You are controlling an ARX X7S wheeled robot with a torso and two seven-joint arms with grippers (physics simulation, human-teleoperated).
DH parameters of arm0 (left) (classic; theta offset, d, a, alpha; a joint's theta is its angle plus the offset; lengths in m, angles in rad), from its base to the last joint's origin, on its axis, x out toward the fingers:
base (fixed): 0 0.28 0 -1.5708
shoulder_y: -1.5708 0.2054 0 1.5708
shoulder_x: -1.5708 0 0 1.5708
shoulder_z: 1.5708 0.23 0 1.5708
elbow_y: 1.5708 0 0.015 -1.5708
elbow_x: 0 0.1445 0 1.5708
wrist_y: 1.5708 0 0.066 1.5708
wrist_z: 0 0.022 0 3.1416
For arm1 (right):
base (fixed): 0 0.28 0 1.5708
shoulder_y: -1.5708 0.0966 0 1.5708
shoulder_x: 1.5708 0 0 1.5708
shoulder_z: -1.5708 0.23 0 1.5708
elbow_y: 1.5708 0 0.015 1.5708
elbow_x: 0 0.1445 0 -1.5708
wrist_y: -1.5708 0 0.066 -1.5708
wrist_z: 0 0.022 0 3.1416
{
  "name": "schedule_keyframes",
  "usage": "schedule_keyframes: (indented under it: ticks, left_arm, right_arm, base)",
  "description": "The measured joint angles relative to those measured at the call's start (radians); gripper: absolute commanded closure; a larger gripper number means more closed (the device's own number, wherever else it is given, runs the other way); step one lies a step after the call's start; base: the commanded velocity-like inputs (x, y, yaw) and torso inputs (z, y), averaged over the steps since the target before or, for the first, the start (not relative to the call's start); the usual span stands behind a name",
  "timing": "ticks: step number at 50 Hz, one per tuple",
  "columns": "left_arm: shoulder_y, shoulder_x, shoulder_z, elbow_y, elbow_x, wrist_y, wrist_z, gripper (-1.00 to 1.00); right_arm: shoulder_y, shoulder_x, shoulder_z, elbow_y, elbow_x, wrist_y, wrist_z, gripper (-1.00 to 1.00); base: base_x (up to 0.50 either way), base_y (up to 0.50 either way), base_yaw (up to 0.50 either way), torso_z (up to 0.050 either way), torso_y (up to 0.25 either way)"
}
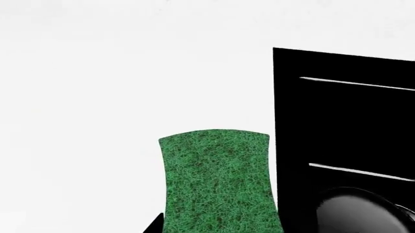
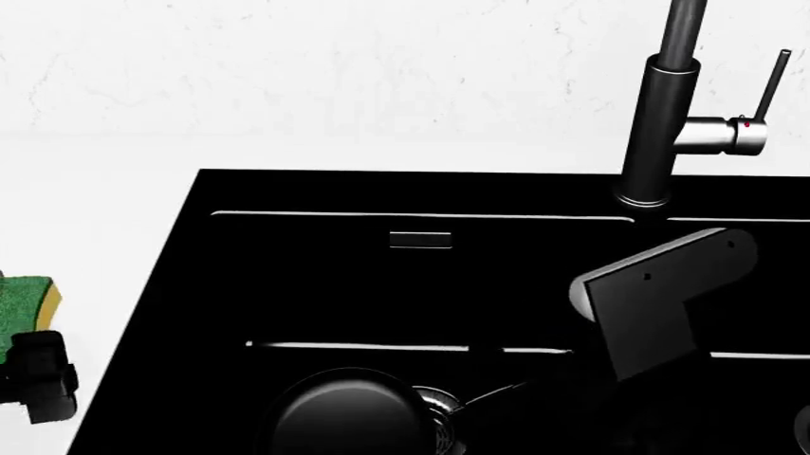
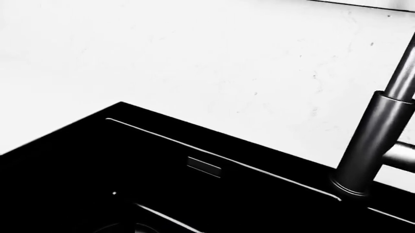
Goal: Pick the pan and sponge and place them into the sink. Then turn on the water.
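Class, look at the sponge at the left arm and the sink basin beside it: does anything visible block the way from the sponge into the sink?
Nothing visible does. The sponge sits over white counter just outside the sink, whose near rim is bare.

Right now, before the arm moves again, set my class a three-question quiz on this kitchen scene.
1. True or false: the pan already lies in the sink.
2. Where is the sponge? A: in the sink. B: over the white counter, beside the sink. C: inside the pan.
3. Fill in the missing word: ___ stream of water shows at the faucet.

Key: 1 true; 2 B; 3 no.
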Motion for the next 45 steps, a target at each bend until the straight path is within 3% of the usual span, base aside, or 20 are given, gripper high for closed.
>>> schedule_keyframes:
  ticks: [27, 45]
  left_arm:
    - [-0.366, 0.12, 0.402, -0.141, 0.164, 0.022, 0.301, 1.0]
    - [-0.457, 0.236, 0.606, -0.272, 0.249, 0.078, 0.463, 1.0]
  right_arm:
    - [-0.012, 0.084, 0.093, -0.092, 0.12, 0.049, 0.101, -1.0]
    - [-0.022, 0.088, 0.109, -0.103, 0.14, 0.044, 0.117, -1.0]
  base:
    - [0.0, 0.0, 0.0, 0.0, 0.0]
    - [0.0, 0.0, 0.0, 0.0, 0.0]
